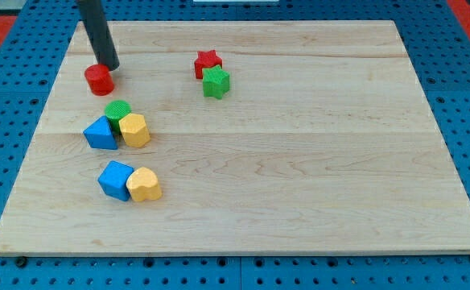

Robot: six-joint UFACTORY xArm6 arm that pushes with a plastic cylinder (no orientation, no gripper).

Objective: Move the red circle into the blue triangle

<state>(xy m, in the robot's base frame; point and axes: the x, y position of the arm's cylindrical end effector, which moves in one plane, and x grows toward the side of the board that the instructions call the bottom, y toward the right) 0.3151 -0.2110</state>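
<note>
Your tip (109, 67) touches the red circle (98, 79) from the view's top; the blue triangle (101, 134) lies straight below. There is no gripper to judge, only a bare rod.

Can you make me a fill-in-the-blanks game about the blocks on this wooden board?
1. My tip is touching the ____ circle.
2. The green circle sits between the blue triangle and a ____ block.
3. The green star touches the red ____.
4. The blue cube is next to the yellow ____.

Answers: red, yellow, star, heart
</note>
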